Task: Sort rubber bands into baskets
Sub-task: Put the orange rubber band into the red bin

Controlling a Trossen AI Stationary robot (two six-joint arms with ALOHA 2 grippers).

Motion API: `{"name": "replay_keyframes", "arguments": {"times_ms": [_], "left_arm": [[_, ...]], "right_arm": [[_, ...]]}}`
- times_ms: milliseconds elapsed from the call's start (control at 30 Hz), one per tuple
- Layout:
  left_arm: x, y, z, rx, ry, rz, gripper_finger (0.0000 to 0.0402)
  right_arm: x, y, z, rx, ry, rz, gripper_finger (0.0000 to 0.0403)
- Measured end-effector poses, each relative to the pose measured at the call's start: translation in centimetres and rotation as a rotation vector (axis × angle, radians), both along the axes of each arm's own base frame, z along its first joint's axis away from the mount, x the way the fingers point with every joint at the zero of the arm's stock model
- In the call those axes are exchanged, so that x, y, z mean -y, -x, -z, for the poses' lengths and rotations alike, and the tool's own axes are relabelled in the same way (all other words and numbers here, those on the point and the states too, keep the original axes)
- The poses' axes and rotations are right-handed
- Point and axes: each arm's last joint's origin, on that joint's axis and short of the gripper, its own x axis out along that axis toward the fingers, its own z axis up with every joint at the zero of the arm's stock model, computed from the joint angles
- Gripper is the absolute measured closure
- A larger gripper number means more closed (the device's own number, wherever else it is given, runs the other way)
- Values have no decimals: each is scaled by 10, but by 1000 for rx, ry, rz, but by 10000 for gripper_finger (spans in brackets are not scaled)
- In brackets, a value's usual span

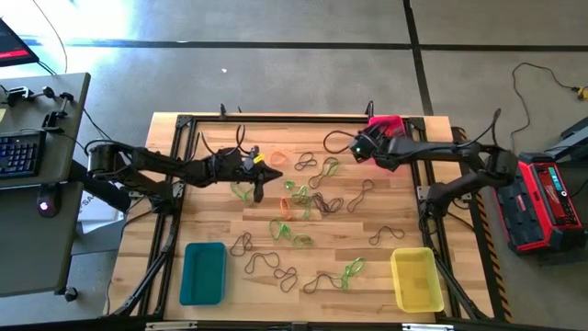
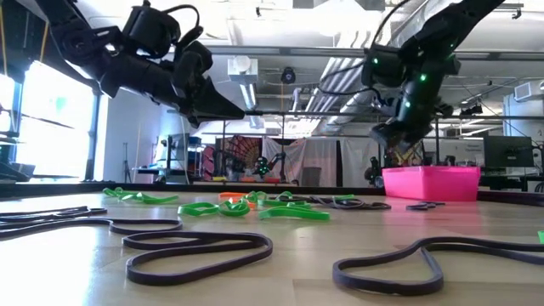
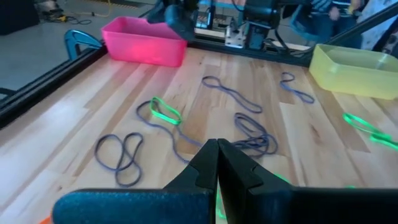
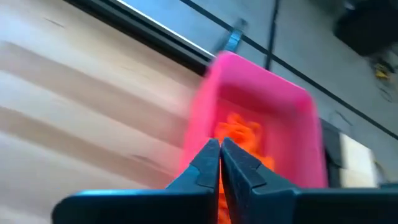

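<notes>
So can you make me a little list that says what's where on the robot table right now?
left gripper: shut, empty, above the middle bands
right gripper: shut, empty, over the pink basket
pink basket: far right corner, orange bands inside
teal basket: near left, looks empty
yellow basket: near right, looks empty
loose bands: green and dark ones spread over the table, plus two orange ones

I see a light wooden table [image 1: 184,230] carrying three baskets: teal [image 1: 203,272] at its near-left corner, yellow [image 1: 416,278] near-right, pink [image 1: 386,123] far-right (orange bands inside). Loose rubber bands [image 1: 303,198] lie scattered across its middle.
</notes>
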Motion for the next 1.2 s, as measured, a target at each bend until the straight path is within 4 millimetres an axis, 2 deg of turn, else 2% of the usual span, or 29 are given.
{"name": "replay_keyframes", "arguments": {"times_ms": [167, 333, 433, 567, 833, 1200], "left_arm": [[-6, 2, 0, -3, -11, -21, 401], [-9, 3, 2, -26, -30, -28, 401], [-9, 4, 4, -57, -48, -19, 401], [-9, 5, 7, -86, -63, -13, 401], [-10, 7, 12, -155, -75, -58, 391], [-12, 19, 30, -372, -44, -231, 305]], "right_arm": [[-17, -22, -4, 146, 3, -128, 402], [-30, -41, 0, 366, -25, -384, 402], [-33, -42, 7, 458, -43, -489, 402], [-37, -39, 17, 490, -69, -605, 403], [-40, -32, 28, 515, -165, -591, 402], [-40, -33, 27, 523, -145, -584, 402]]}}
